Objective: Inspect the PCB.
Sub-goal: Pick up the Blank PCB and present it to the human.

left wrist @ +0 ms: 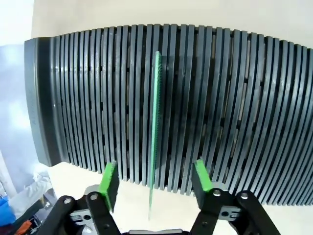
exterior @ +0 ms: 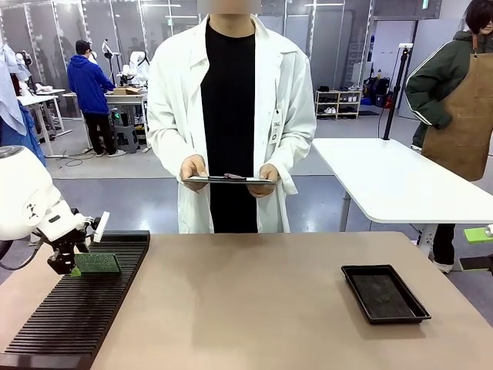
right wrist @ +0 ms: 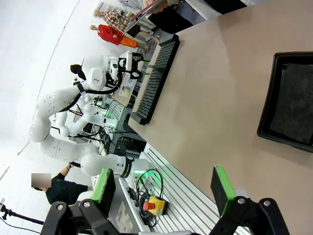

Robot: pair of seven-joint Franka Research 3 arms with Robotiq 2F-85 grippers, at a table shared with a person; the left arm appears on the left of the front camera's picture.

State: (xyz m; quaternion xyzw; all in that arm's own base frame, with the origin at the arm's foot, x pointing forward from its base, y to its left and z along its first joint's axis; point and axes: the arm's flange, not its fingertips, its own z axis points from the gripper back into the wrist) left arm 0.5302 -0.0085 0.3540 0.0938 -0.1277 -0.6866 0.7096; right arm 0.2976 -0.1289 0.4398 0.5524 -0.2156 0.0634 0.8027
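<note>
Table [exterior: 254, 301]: tan, a person standing at its far side.
Slotted rack [exterior: 69, 316]: black, near left.
Tray [exterior: 385, 293]: black, shallow, near right.
PCB [left wrist: 155, 127]: green, on edge in a rack slot.
Left gripper [left wrist: 154, 172]: jaws astride the board, pads [left wrist: 108, 176] seemingly clear of it. Close squarely on both faces and lift straight up.
Right gripper [right wrist: 164, 188]: spread, empty.

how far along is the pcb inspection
Early. Done: the robot's left hand is set astride the PCB, which stands on edge in the slotted rack. In hand: the grasp; its fingers flank the board without touching. Left: lifting it out for inspection, likely by the person holding a clipboard across the table. The right hand is open, holding nothing.
</note>
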